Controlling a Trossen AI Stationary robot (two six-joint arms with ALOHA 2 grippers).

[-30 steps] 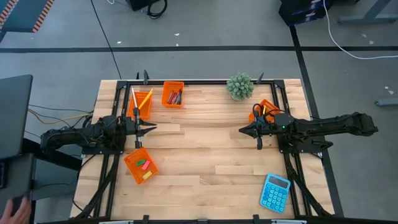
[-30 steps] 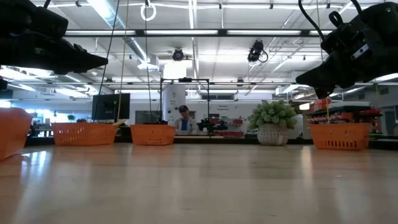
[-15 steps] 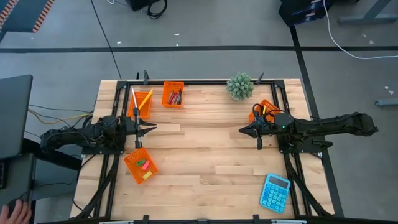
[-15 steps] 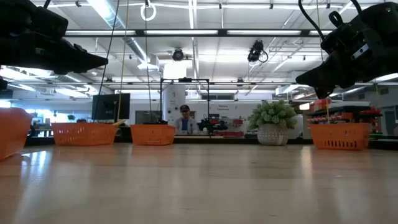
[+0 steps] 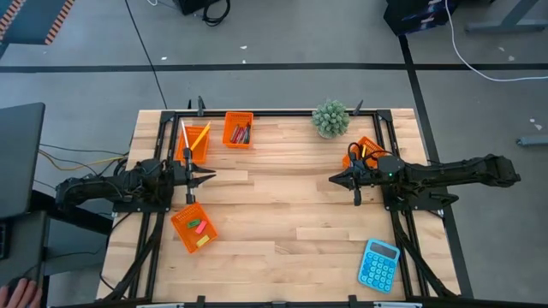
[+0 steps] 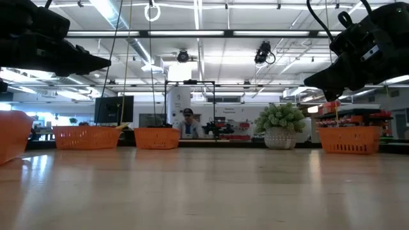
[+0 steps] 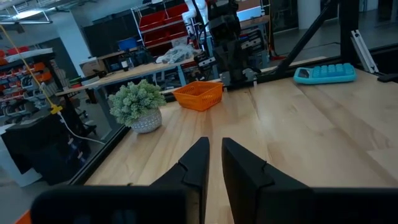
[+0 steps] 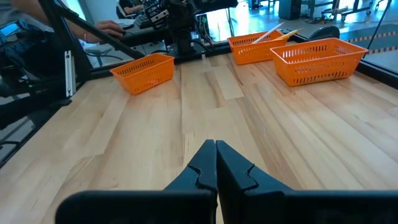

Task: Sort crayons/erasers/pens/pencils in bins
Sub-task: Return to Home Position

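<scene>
Nothing moved since before: left gripper (image 5: 211, 176) jaws barely parted, right gripper (image 5: 332, 179) clenched, plant (image 5: 330, 118) and calculator (image 5: 379, 264) aside.

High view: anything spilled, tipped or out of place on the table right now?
Nothing stands out. The four bins sit upright with their contents inside; no loose crayons, pens or pencils lie on the table. The plant and calculator sit undisturbed. The left tool and right tool hover empty.

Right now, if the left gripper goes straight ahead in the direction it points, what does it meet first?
Bare table first, as far as the views show. Across it, the left gripper faces the right gripper, which would probably be first in its line; heights are unclear.
</scene>
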